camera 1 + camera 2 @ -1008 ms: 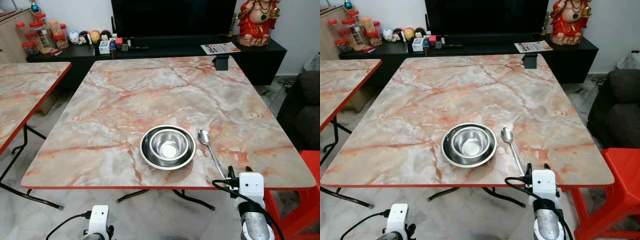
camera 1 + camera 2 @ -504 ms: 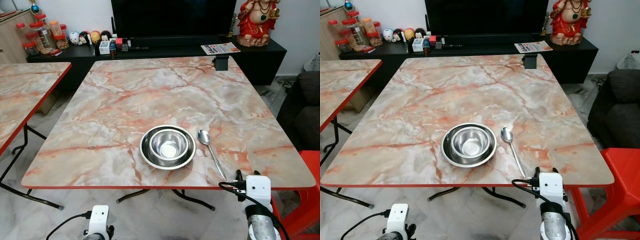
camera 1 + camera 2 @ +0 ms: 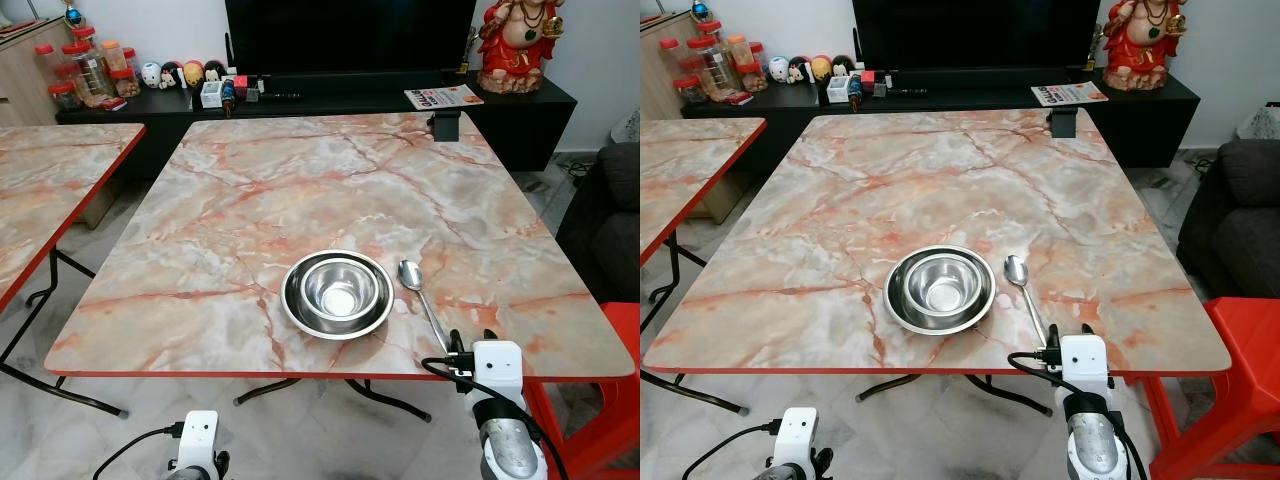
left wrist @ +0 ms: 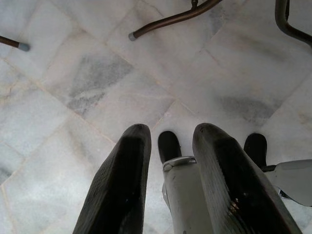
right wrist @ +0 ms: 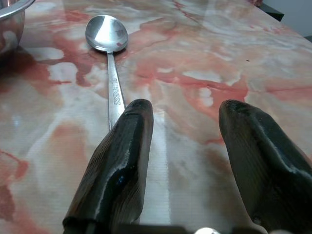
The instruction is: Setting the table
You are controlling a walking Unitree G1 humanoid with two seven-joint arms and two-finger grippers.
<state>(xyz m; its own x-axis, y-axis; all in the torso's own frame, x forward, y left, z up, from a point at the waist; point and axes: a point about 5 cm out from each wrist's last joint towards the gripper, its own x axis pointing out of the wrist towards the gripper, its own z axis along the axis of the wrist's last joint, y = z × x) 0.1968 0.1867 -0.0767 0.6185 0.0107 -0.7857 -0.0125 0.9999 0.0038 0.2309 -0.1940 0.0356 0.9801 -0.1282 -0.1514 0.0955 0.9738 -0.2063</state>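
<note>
Two grippers, nearest first: the left gripper (image 4: pixel 168 180) hangs idle below the table edge, its fingers spread over the marble floor tiles (image 4: pixel 73 92). The right gripper (image 5: pixel 187 156) sits at the near edge of the marble-topped table (image 3: pixel 250 200), fingers spread and holding nothing, one finger just beside the handle end of the steel spoon (image 3: pixel 421 300). Judging by the layout, the setting looks nearly done: the spoon lies just right of the steel bowl (image 3: pixel 338 288), bowl end away from the robot, handle toward the diner's seat. The steel bowl itself is nested in a wider steel plate (image 3: pixel 293 312), set near the front edge where someone would sit. Nothing stands between the right gripper and the spoon. Right of the bowl, off the table, stands a red plastic chair (image 3: pixel 1240 360). Far beyond the bowl, a small black object (image 3: pixel 444 124) sits at the table's far edge, then the black TV cabinet (image 3: pixel 330 100) with jars (image 3: pixel 80 68) and a red statue (image 3: pixel 520 40).
</note>
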